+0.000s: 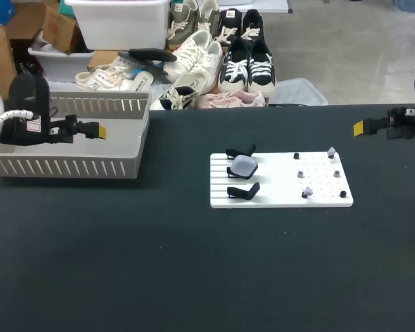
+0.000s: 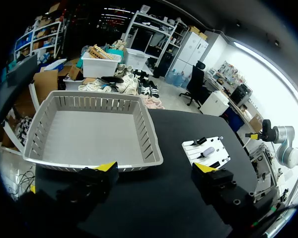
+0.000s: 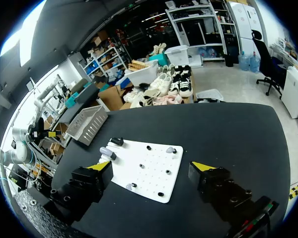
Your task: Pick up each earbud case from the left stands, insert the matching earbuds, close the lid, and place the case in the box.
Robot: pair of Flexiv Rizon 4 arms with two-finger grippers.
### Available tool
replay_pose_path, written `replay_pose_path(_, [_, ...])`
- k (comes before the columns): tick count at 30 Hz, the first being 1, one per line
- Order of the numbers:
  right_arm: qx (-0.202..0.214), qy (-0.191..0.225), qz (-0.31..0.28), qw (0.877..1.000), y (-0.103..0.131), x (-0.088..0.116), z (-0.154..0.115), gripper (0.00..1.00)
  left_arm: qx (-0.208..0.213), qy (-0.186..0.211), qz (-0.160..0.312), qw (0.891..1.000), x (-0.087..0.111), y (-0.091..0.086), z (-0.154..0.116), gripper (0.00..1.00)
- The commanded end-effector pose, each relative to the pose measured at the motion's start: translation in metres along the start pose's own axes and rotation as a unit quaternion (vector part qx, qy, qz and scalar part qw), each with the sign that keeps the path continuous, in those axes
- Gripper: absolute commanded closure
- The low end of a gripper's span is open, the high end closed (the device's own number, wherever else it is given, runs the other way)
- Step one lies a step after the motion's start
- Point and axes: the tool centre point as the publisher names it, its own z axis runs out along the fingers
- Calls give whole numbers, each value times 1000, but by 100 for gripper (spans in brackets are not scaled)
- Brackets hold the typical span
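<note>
Holds left gripper (image 2: 155, 168) and right gripper (image 3: 150, 166) spread wide, both empty. Finds the earbud case (image 1: 243, 165) perched on its stand (image 1: 232, 172) (well apart from either). Risks tipping it off with an off-centre grab.

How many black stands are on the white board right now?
3, in a column along the left side of the white board: the far stand is empty, the middle stand holds the earbud case, and the near stand is empty. None seem hidden.
</note>
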Motion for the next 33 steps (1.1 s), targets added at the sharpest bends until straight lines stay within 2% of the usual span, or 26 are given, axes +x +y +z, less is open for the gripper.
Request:
replay_pose_path(1, [0, 0, 0, 1000, 0, 0, 0, 0, 0, 0, 0, 1000, 0, 0, 0, 0])
replay_pose_path(15, [0, 0, 0, 1000, 0, 0, 0, 0, 0, 0, 0, 1000, 0, 0, 0, 0])
replay_pose_path(16, [0, 0, 0, 1000, 0, 0, 0, 0, 17, 8, 10, 1000, 1, -2, -1, 0])
replay_pose_path(22, [0, 0, 0, 1000, 0, 0, 0, 0, 33, 11, 24, 999, -1, -7, -1, 0])
replay_pose_path(26, [0, 0, 0, 1000, 0, 0, 0, 0, 55, 2, 73, 996, -7, -12, -1, 0])
replay_pose_path(33, [0, 0, 0, 1000, 0, 0, 0, 0, 95, -41, 178, 979, -23, -17, 7, 0])
